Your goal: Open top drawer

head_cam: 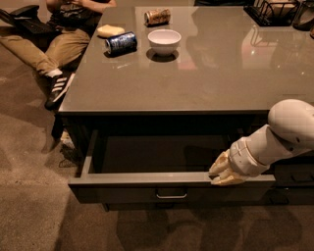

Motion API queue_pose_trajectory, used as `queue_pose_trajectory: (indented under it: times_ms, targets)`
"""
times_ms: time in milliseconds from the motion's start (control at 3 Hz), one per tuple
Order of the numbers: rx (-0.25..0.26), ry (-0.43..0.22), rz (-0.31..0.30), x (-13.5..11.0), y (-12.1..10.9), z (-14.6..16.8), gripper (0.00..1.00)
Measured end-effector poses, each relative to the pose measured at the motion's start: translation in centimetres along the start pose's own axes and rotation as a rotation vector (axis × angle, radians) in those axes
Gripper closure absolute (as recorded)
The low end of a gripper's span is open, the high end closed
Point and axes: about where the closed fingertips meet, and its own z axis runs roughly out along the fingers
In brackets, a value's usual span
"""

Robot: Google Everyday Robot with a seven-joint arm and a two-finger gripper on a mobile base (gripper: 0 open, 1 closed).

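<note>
The top drawer (122,192) is a wide dark grey-brown drawer under the table top. It stands pulled out toward me and its shallow grey interior (157,154) shows. A small metal bar handle (171,194) sits at the centre of its front. My gripper (223,172), beige on a white arm (289,130), rests at the top edge of the drawer front, to the right of the handle.
The grey table top (206,83) carries a white bowl (164,40), a blue can (120,43) on its side, a brown can (157,16), a yellow sponge (110,31) and a wire basket (274,11). A seated person (54,44) stretches a leg at far left. Narrower drawer fronts (294,176) lie behind my arm.
</note>
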Motion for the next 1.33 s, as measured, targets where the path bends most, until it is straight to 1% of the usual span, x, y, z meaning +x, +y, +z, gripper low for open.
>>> queue_pose_trajectory:
  times_ms: [333, 667, 1000, 1333]
  targets:
    - [-0.006, 0.000, -0.014, -0.2, 0.0, 0.0, 0.12]
    - [-0.019, -0.001, -0.015, 0.0, -0.2, 0.4, 0.00]
    - [-0.035, -0.002, -0.006, 0.4, -0.4, 1.1, 0.00]
    - [-0.056, -0.008, 0.041, 1.6, 0.2, 2.6, 0.00]
